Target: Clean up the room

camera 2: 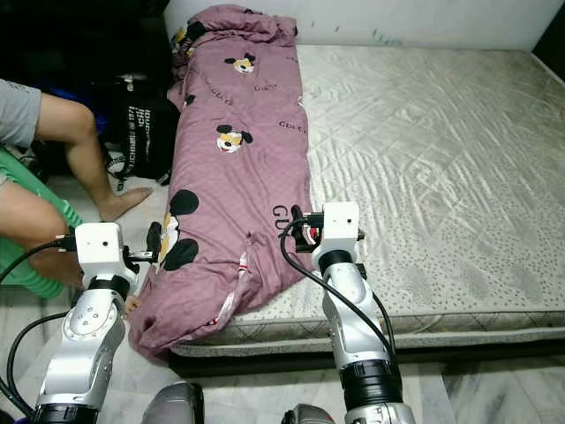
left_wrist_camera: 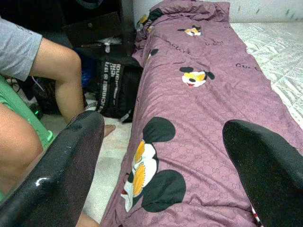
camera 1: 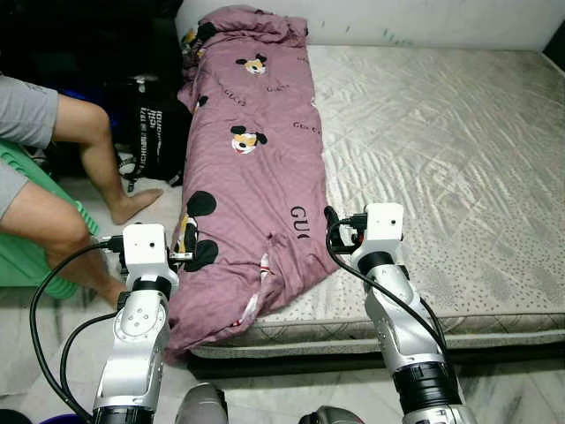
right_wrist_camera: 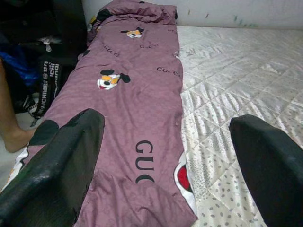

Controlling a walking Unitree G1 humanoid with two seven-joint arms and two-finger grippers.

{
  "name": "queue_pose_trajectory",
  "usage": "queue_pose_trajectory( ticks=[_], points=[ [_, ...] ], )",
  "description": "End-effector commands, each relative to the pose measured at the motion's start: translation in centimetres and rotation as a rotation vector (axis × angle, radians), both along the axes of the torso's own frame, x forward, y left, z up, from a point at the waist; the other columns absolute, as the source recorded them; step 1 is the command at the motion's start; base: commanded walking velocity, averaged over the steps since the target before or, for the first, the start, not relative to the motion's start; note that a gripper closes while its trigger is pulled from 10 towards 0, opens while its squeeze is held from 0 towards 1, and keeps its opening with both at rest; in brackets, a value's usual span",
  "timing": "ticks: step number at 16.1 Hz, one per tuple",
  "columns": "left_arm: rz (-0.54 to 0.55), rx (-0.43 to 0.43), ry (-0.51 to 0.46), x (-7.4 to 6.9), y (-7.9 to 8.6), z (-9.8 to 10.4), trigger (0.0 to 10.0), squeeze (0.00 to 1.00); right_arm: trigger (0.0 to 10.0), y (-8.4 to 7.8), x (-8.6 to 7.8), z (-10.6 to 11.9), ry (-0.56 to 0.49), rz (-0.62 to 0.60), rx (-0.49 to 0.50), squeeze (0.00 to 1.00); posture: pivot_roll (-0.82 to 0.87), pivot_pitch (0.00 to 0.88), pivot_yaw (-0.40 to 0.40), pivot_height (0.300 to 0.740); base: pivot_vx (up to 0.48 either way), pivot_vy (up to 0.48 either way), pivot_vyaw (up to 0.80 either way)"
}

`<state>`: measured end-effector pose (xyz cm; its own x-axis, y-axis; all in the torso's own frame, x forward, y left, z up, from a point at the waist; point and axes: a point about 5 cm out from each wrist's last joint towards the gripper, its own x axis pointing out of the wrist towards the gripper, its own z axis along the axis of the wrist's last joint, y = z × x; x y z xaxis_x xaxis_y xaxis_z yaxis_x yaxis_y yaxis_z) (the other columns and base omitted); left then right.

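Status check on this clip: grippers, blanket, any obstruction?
Left gripper and right gripper open, poised over the near end of the purple blanket. Blanket ungrasped, lying along the mattress left edge. Person's leg beside the left arm.

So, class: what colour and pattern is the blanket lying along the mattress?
Purple blanket printed with cartoon mouse heads and lettering; left eye view.

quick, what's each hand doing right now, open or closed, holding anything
Left hand: open, holding nothing, over the near end of the purple blanket.
Right hand: open, holding nothing, over the blanket's edge beside the bare mattress.
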<state>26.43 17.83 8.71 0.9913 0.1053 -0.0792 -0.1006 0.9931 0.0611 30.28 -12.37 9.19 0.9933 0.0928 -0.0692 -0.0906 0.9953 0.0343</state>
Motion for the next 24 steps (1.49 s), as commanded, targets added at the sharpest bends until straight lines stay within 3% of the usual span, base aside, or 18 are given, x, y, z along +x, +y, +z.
queue_pose_trajectory(
  ticks=[1, 8, 19, 24],
  points=[
    [-0.006, 0.005, 0.002, 0.09, 0.01, 0.16, 10.0, 0.00, 10.0, -0.03, 0.19, 0.41, -0.010, -0.005, 0.006, 0.00, 0.10, 0.116, -0.029, 0.678, 0.000, 0.000, 0.00],
    [-0.010, 0.010, -0.004, 0.37, -0.13, 0.25, 10.0, 0.00, 10.0, 0.03, 0.41, 0.41, -0.011, 0.001, 0.000, 0.00, 0.10, 0.108, -0.029, 0.603, 0.000, 0.000, 0.00],
    [-0.009, 0.010, -0.008, 0.60, -0.26, 0.31, 10.0, 0.00, 10.0, 0.17, 0.64, 0.33, -0.007, 0.013, -0.009, 0.00, 0.10, 0.100, -0.032, 0.598, 0.000, 0.000, 0.00],
    [-0.013, 0.005, -0.002, 0.65, -0.41, 0.18, 10.0, 0.00, 10.0, 0.31, 0.60, 0.25, -0.010, 0.023, -0.007, 0.00, 0.11, 0.095, -0.031, 0.540, 0.000, 0.000, 0.00]
  ],
)
